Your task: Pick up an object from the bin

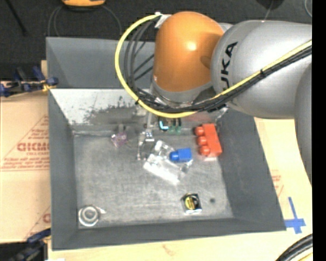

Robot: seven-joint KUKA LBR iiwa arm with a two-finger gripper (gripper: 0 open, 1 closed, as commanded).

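My gripper hangs below the orange cover, low over the middle of the bin near the back wall. Directly beneath and just right of it lies a clear plastic packet with a blue piece in it. The gripper's lower end meets the packet's upper left corner. A small clear purple-tinted thing lies a little to the gripper's left. A red block with round studs sits to its right.
A small black and yellow tape measure lies near the bin's front right. A grey ring-shaped roll sits in the front left corner. The arm and its orange cover hide the back middle of the bin.
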